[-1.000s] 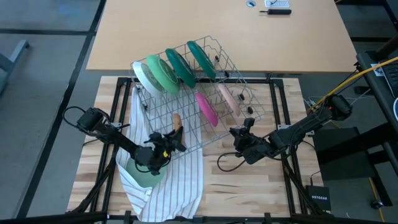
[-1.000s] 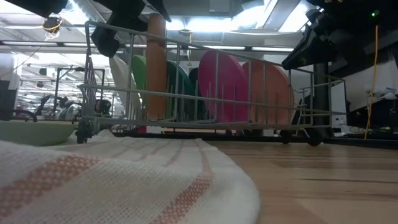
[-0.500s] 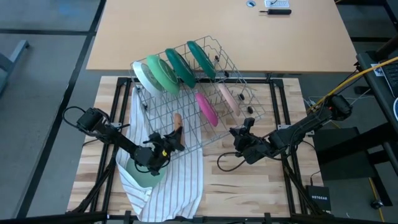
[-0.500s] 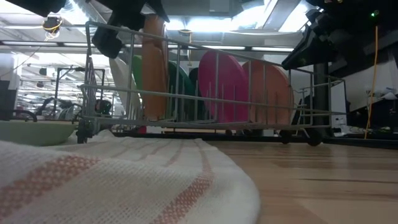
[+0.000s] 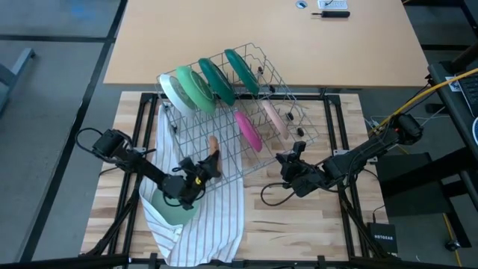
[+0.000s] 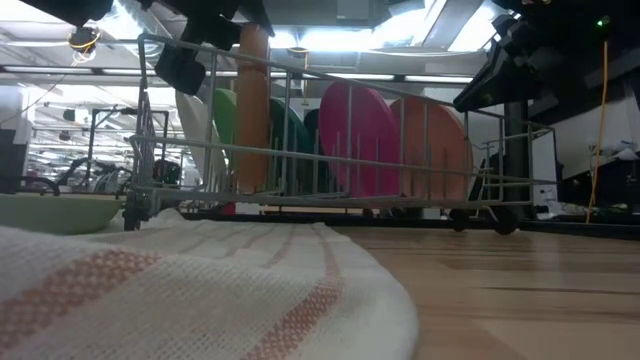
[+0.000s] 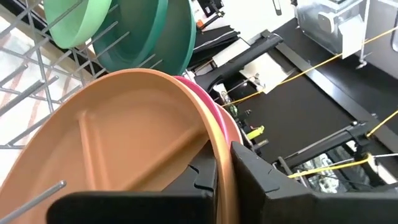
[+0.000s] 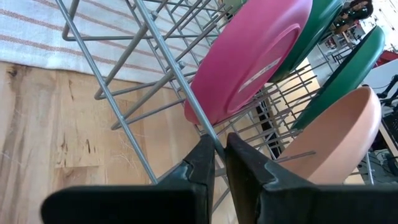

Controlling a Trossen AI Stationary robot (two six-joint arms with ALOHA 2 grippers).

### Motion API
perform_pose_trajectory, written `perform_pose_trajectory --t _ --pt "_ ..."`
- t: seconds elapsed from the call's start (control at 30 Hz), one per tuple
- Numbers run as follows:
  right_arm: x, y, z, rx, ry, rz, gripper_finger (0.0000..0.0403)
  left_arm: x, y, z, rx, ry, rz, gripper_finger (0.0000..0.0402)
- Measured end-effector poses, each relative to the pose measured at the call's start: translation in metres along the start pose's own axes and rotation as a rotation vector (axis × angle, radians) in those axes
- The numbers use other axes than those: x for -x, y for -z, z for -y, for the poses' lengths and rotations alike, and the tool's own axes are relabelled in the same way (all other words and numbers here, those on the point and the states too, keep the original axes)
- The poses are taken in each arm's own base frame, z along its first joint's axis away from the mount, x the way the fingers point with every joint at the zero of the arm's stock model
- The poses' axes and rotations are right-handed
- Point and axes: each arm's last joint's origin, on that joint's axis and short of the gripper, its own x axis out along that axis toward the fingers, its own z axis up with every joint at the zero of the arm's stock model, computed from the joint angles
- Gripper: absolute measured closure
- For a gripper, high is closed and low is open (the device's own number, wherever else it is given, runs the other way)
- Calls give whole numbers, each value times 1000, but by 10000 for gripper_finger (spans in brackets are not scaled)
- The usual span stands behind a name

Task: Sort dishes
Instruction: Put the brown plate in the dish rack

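A small brown-orange plate [image 5: 213, 149] stands on edge at the near left end of the wire rack [image 5: 299, 112], with my left gripper [image 5: 208, 168] shut on it. Light green, dark green [image 5: 216, 78], magenta [image 5: 248, 128] and peach-pink [image 5: 272, 118] dishes stand in the rack's slots. A light green bowl [image 5: 175, 213] sits on the striped cloth [image 5: 209, 224] under my left arm. My right gripper [image 5: 287, 160] is shut on a rack wire at the rack's near right side. My left gripper pinches the brown-orange plate's rim [image 7: 219, 155] between its two fingers [image 7: 273, 180], reaching level from the table's near left. The plate stands upright [image 6: 252, 100] among the rack's wires, its lower edge down by the rack's floor. My right gripper pinches one thin wire [image 8: 210, 138] of the rack's near side between its two fingertips [image 8: 202, 163]. It comes from the table's near right, slanting down. The rack stands on the table.
The rack sits askew across the wooden table top [image 5: 299, 224]. The striped cloth runs from under the rack's left end to the near edge. A second, bare table [image 5: 261, 37] lies beyond the far edge. A black cable [image 5: 272, 198] loops near my right gripper.
My left gripper has rolled a little about its own line while staying in place. The brown-orange plate has turned slightly with it and still stands on edge in the rack.
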Motion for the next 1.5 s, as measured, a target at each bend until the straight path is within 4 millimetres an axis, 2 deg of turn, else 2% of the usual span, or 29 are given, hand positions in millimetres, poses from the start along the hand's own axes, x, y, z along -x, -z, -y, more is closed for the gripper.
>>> perform_pose_trajectory --t 0.27,0.53,0.9,1.23,1.5 --pt "0 0 0 2 4 -1 364 -5 0 13 -46 -10 14 383" --pt "0 0 0 2 3 -1 364 -5 -10 20 -46 0 8 388" --pt "0 0 0 -3 3 -2 364 -5 -12 21 2 -1 9 383" --pt "0 0 0 -4 5 -3 364 -17 -16 22 38 -20 43 377" --pt "0 0 0 -4 6 -3 364 -19 -19 24 49 -22 48 384"
